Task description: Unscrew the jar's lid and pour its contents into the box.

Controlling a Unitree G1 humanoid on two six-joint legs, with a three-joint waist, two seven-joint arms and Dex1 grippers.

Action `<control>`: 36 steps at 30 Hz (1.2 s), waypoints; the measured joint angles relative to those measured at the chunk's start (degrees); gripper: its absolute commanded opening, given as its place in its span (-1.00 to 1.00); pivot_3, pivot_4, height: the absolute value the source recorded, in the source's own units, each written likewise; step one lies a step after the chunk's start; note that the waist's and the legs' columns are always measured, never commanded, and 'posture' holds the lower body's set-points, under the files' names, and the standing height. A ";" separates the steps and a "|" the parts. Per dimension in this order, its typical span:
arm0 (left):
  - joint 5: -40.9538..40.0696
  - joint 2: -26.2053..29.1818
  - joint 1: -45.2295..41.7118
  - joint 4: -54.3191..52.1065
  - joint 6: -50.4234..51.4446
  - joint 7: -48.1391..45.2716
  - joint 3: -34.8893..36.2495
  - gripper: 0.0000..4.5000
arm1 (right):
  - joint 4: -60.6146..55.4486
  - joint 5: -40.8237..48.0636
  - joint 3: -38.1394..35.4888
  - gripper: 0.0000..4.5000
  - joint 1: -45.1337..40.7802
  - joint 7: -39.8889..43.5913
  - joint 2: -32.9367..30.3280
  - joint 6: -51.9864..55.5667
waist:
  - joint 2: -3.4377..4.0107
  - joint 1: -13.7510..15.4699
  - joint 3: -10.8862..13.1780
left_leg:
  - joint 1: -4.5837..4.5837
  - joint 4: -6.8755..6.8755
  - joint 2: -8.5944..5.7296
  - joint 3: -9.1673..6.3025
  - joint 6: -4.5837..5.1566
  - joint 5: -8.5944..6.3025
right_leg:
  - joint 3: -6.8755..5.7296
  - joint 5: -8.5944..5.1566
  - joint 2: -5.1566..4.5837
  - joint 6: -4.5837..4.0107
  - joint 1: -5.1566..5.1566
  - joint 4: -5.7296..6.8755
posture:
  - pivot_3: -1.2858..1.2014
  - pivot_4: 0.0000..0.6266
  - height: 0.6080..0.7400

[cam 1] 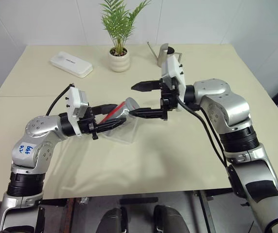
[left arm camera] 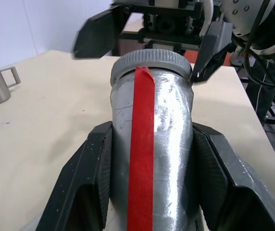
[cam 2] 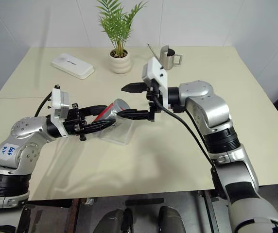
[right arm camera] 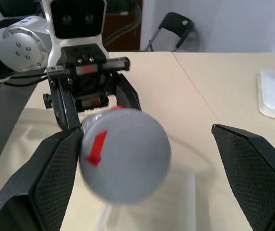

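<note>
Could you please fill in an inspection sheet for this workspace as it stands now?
Surface: beige table, two joined tops.
Job's things: jar tilted above the box, lid still on; contents not visible.
Clutter: potted plant, white case, steel jug at the far edge.
Hands: left hand shut on jar; right hand open, fingers either side of the lid.
Cables: black cable along the right arm.
Surroundings: white wall; chair beyond the table.

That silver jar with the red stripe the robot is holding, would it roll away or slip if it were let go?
Probably it would roll: the jar is a smooth round cylinder, held tilted on its side by the left gripper. Its shiny foil-like skin looks slippery, so the grip likely needs firm pressure. It seems stiff; the fingers leave no visible dent.
</note>
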 measured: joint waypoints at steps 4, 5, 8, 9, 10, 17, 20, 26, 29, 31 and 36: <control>-0.14 -0.05 0.26 0.10 -0.25 -1.42 0.02 -0.12 | 1.11 -0.13 -4.81 0.99 0.05 -2.45 -1.61 0.07 | 0.00 0.00 0.00 | 0.00 0.03 0.01 0.01 0.00 0.00 | 0.02 0.00 -0.02 0.00 0.01 -0.01 | 0.03 -0.52 1.00; -0.17 -0.38 0.26 0.10 -0.42 -1.27 0.03 -0.12 | 0.91 0.03 -5.07 0.99 0.17 -2.51 -1.52 0.20 | 0.00 0.00 0.00 | 0.01 0.02 0.02 0.01 0.00 0.00 | 0.03 0.00 -0.04 0.00 0.01 0.00 | 0.03 -0.52 1.00; -0.58 -2.53 0.62 0.11 -0.74 0.22 0.73 -0.12 | -1.16 2.60 -5.98 0.99 1.69 -2.32 -0.89 1.97 | 0.00 -0.09 0.00 | 0.01 0.01 0.06 0.01 0.00 0.00 | 0.03 0.00 -0.05 0.00 0.01 -0.01 | 0.03 -0.52 1.00; -0.66 -2.87 0.89 0.11 -0.78 0.73 1.11 -0.12 | -1.51 3.05 -6.09 0.99 1.86 -2.48 -0.85 2.62 | 0.00 -0.12 0.00 | 0.01 0.01 0.07 0.02 0.00 0.00 | 0.03 0.00 -0.05 0.00 0.01 -0.01 | 0.03 -0.52 1.00; -0.69 -3.13 1.15 0.11 -0.84 1.34 1.52 -0.12 | -1.67 3.00 -6.24 0.99 1.87 -3.06 -0.91 3.04 | 0.00 -0.09 0.00 | 0.01 0.02 0.07 0.02 0.00 0.00 | 0.02 0.00 -0.05 0.00 0.01 0.00 | 0.03 -0.52 1.00; -2.22 -5.41 1.24 0.09 -1.05 5.59 5.08 -0.12 | -2.55 -4.72 -2.22 0.99 2.93 -9.00 -3.72 6.82 | 0.00 0.09 0.00 | 0.00 0.07 0.04 0.01 0.00 0.00 | 0.06 0.00 -0.11 0.00 0.04 -0.01 | 0.03 -0.52 1.00; -2.36 -5.89 1.21 0.09 -1.04 6.16 5.16 -0.12 | -3.66 -5.18 -0.86 0.72 3.95 -9.93 -3.35 9.09 | 0.00 0.06 0.00 | 0.00 0.04 0.05 0.02 0.00 0.01 | 0.03 0.00 -0.09 0.00 0.03 -0.02 | 0.03 -0.52 1.00; -2.40 -6.23 0.98 0.08 -1.02 6.35 4.93 -0.12 | -8.11 -4.99 -0.16 -0.19 4.07 -10.83 -1.73 11.71 | 0.00 0.02 0.00 | 0.00 0.04 0.06 0.02 0.00 0.01 | 0.02 0.00 -0.05 0.00 0.03 -0.02 | 0.03 -0.52 1.00; -2.40 -6.23 0.96 0.09 -1.02 6.26 4.59 -0.12 | -9.00 -5.00 0.29 -0.66 4.07 -11.42 -0.87 12.49 | 0.00 0.03 0.00 | 0.00 0.05 0.05 0.02 0.00 0.00 | 0.02 0.00 -0.06 0.00 0.03 -0.01 | 0.03 -0.52 1.00; -2.39 -6.23 0.96 0.09 -1.02 6.12 4.22 -0.12 | -9.47 -5.00 0.48 -0.96 4.05 -11.77 -0.09 12.81 | 0.00 0.03 0.00 | 0.00 0.06 0.05 0.02 0.00 0.00 | 0.02 0.00 -0.05 0.00 0.03 -0.01 | 0.03 -0.52 1.00; -2.37 -6.46 0.92 0.11 -1.06 5.72 3.26 -0.12 | -10.68 -4.88 0.96 -0.99 2.44 -12.82 1.76 14.20 | 0.00 0.03 0.00 | 0.00 0.05 0.05 0.02 0.00 0.00 | 0.02 0.00 -0.04 0.00 0.02 -0.01 | 0.03 -0.52 1.00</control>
